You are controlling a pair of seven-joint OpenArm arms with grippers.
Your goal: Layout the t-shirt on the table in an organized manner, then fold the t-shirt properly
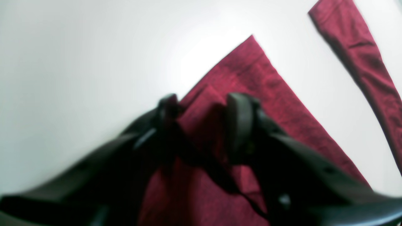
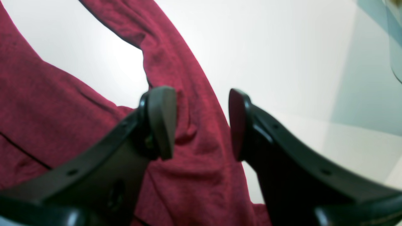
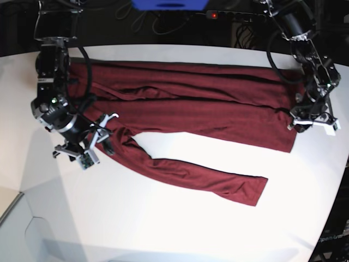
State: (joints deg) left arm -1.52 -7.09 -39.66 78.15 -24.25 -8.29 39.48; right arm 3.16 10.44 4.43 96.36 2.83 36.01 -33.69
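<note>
The left gripper (image 1: pixel 201 125) sat low over a corner of the t-shirt (image 1: pixel 251 94), its jaws narrowed around a raised fold of the maroon knit; whether the fold was actually pinched, the blurred view did not settle. In the base view that gripper (image 3: pixel 312 121) was at the garment's hem end. The right gripper (image 2: pixel 202 124) stood with its jaws apart, straddling a strip of the t-shirt (image 2: pixel 188 131) near the sleeve (nothing was clamped between its pads). The t-shirt (image 3: pixel 191 103) lay spread lengthwise across the far half of the white counter (image 3: pixel 163 224), one long sleeve trailing toward the near side, the other folded over the body. Bare counter (image 1: pixel 78 62) surrounded the corner at the left gripper
</note>
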